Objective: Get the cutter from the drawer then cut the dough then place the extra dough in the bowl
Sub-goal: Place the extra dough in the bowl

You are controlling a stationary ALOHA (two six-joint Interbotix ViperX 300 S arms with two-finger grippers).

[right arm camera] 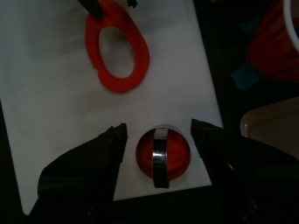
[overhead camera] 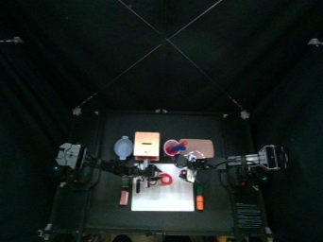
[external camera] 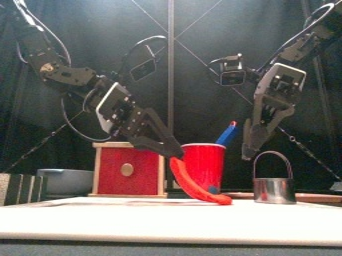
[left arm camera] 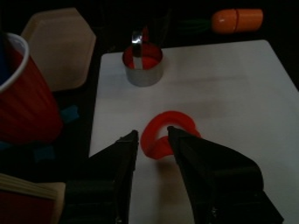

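My left gripper (left arm camera: pixel 152 138) is shut on the edge of a red dough ring (left arm camera: pixel 166 145) and holds it tilted just above the white cutting board (left arm camera: pixel 222 131). In the front view the ring (external camera: pixel 201 186) hangs from that gripper (external camera: pixel 181 158). The round metal cutter (right arm camera: pixel 160 156) stands on the board with a disc of red dough inside it. My right gripper (right arm camera: pixel 158 131) hovers open just above the cutter (external camera: pixel 274 190), not touching it. The blue-grey bowl (external camera: pixel 64 180) sits at the back left, beside the wooden box.
Behind the board stand the wooden box with its red drawer front (external camera: pixel 130 168), a red cup (external camera: pixel 203 165) holding a blue knife (external camera: pixel 227 132), and the pink tray (overhead camera: pixel 199 149). An orange toy food (left arm camera: pixel 237 17) lies off the board's right edge.
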